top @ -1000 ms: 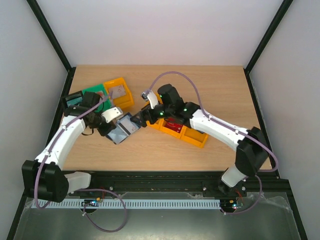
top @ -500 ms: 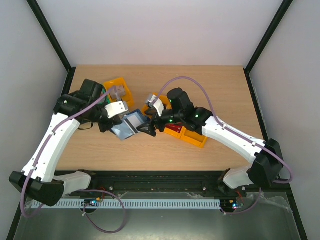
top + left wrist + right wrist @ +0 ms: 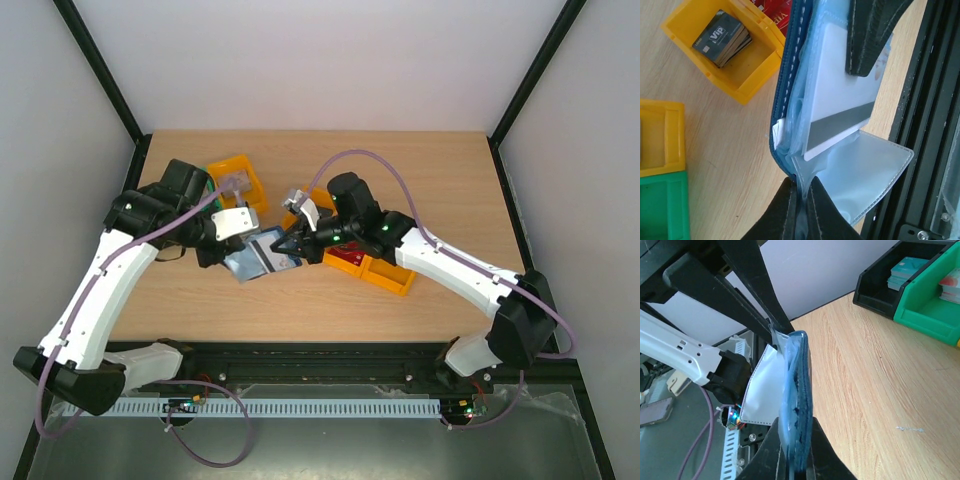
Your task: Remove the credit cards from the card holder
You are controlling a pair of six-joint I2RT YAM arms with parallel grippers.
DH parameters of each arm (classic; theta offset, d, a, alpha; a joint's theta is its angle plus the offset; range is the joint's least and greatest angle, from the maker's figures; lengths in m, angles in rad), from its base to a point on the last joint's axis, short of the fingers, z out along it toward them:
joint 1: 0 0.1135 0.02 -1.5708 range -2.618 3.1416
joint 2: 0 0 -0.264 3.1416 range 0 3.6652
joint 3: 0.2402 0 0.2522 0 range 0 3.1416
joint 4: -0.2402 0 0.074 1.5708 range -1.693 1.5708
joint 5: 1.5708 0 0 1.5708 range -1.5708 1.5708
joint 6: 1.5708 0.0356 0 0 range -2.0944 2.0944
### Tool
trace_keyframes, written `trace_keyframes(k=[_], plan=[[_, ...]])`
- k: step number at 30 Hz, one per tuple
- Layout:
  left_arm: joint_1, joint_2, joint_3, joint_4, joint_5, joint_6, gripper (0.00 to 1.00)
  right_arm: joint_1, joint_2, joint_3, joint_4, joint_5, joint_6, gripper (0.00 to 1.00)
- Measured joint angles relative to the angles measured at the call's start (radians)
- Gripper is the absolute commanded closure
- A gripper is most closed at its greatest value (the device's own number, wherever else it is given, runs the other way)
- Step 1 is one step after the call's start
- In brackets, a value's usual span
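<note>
Since the shot half a second back, the right gripper has been brought in from just beside the card holder and clamped onto it. Its jaws were spread wide then and are now pressed together over the navy edge and the pale inner pocket. So the holder is held up off the table between both arms, opened out, pretty much where it was kept before. The left gripper is pinched tight on the holder's clear flap at the opposite end. A white card with a grey stripe is seen sitting in the pale pocket, with one right finger laid over its upper part. Dark grey cards are stacked in one compartment of the orange tray, and a red card is seen in the next one. Teal cards are parked in the black bin, right beside the green bin.
</note>
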Motion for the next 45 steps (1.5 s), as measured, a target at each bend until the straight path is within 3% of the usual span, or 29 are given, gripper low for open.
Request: trace_keyframes(k=[1,2,8,12,14,16,20,25,33,45], plan=[[0.0,-0.001,0.0,0.002,-0.001,0.003,0.68,0.0,0.0,0.0,0.002,-0.001,0.005,0.98],[0.0,-0.005,-0.001,0.006,-0.007,0.0,0.57,0.0,0.0,0.0,0.005,-0.002,0.012,0.98],[0.011,-0.065,-0.033,0.136,-0.164,-0.091,0.35,-0.01,-0.004,0.0,0.029,0.101,0.115,0.98],[0.019,-0.072,-0.019,0.232,-0.25,-0.132,0.36,-0.014,-0.003,0.027,-0.015,0.317,0.2,0.98],[0.02,-0.071,0.019,0.254,-0.231,-0.159,0.43,-0.013,-0.004,0.034,-0.022,0.412,0.235,0.98],[0.02,-0.072,0.069,0.287,-0.165,-0.214,0.52,-0.01,-0.007,0.034,-0.024,0.495,0.265,0.98],[0.02,-0.108,0.033,0.396,0.081,-0.389,0.56,0.0,-0.037,0.01,0.003,0.556,0.311,0.98],[0.02,-0.115,-0.141,0.484,0.319,-0.595,0.58,0.013,-0.081,-0.011,0.092,0.491,0.346,0.98],[0.032,-0.095,-0.157,0.552,0.373,-0.705,0.58,0.013,-0.089,-0.07,0.29,0.265,0.409,0.98],[0.1,-0.188,-0.199,0.586,0.432,-0.744,0.56,-0.011,-0.138,-0.107,0.422,0.135,0.481,0.98]])
